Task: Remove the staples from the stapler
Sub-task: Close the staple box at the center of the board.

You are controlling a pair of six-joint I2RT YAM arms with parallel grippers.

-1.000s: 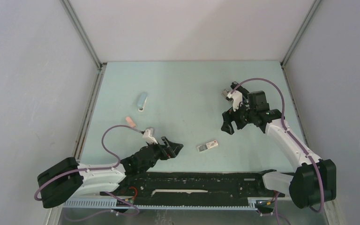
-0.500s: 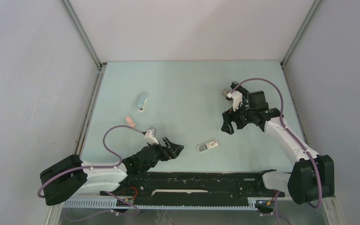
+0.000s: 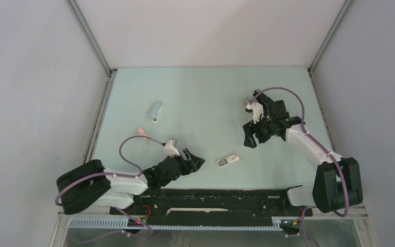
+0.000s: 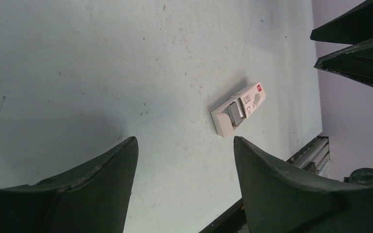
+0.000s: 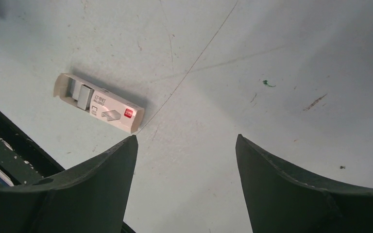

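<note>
The bench (image 3: 205,92) is seen as pale mint green, flecked with dark specks and fine scratch lines. A small white box (image 4: 250,99) is marked with a red square and grey print, and the staples (image 4: 234,113) in it are silvery grey. A light blue stapler (image 3: 156,111) with a white tip and a pink block (image 3: 143,134) are shown. The left hand (image 4: 184,141) and right hand (image 5: 186,139) are matt black. The arms (image 3: 308,145) are white with black joints, and the cables (image 3: 127,152) are purple.

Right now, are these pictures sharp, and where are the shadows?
Top view: even, soft light, no glare. Left wrist view: sharp small white cardboard box, soft shadow on the pale green table beside the left claw. Right wrist view: brighter patch mid-table, soft shadow along the box.
</note>
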